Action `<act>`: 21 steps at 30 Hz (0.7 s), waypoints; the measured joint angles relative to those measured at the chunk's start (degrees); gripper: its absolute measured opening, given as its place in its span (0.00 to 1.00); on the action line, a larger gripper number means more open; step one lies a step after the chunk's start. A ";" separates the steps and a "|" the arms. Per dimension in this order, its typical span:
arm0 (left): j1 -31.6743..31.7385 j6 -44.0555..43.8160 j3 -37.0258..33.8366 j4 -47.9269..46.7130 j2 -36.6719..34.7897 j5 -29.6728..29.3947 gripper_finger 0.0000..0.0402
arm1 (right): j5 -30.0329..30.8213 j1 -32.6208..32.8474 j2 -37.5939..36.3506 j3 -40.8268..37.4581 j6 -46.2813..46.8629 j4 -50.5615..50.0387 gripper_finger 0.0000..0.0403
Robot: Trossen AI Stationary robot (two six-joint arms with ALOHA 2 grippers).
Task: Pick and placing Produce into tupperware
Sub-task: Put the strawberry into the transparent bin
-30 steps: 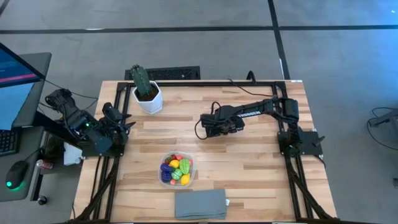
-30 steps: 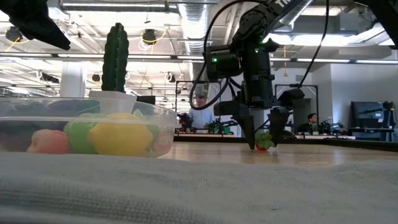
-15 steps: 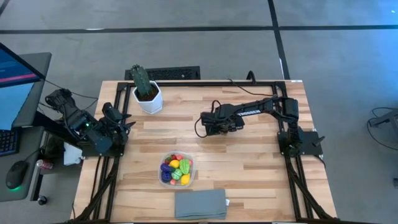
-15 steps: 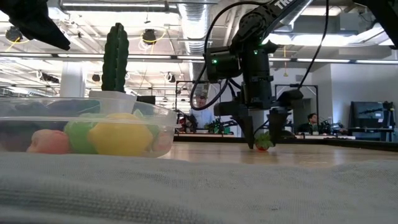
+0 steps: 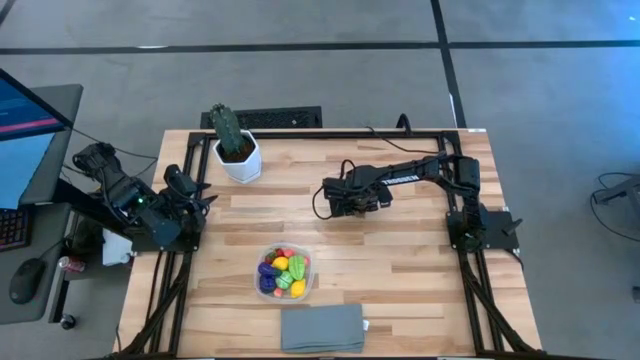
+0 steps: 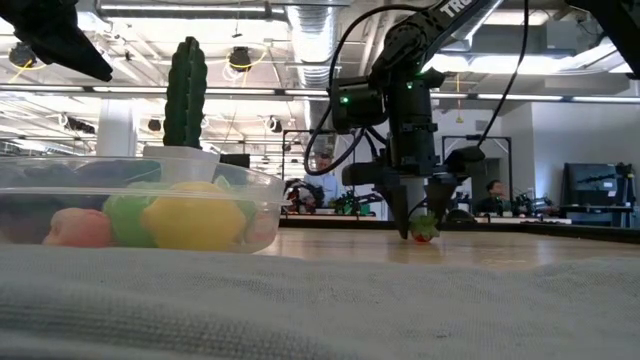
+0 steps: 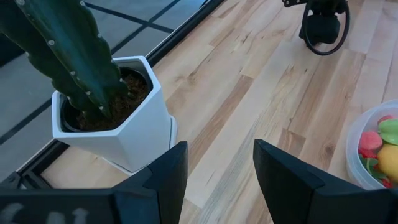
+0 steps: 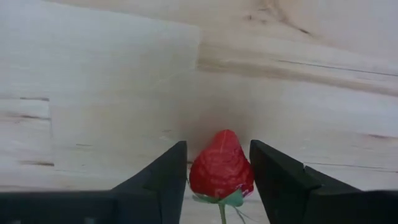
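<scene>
The tupperware (image 5: 262, 258) stands near the table's near edge and holds several toy produce pieces: yellow, green, red, purple. One more piece, a red strawberry (image 8: 221, 165) with a green leaf end, lies on the wood at mid-table (image 6: 424, 228). My right gripper (image 8: 217, 183) stands over it, pointing down, still closing. My left gripper (image 7: 221, 180) waits open at the table's left edge, near the cactus pot (image 7: 124, 124). My right gripper has the strawberry between its two fingers, one finger (image 8: 168, 180) beside each flank of the red body (image 8: 199, 171). The fingers come from above, pointing down. The strawberry still rests on the table, its tip pointing away from the wrist camera.
A tall green cactus (image 5: 232, 135) in a white pot stands at the far left of the table. A folded grey cloth (image 5: 322, 328) lies at the near edge, just beyond the tupperware wall (image 6: 255, 195). Bare wood lies between strawberry and container.
My right gripper has stayed low over the strawberry and its fingers have drawn together, from a wide gap to a narrower one, not yet gripping the fruit. The strawberry has not moved from its place on the table.
</scene>
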 joint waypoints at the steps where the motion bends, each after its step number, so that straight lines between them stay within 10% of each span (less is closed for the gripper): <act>1: -0.01 -0.01 -0.01 0.00 0.00 0.00 0.43 | -0.03 0.00 0.00 0.00 -0.01 0.08 0.49; 21: -0.02 -0.11 0.00 0.00 0.00 0.00 0.43 | -3.43 0.61 0.00 0.04 1.31 1.53 0.49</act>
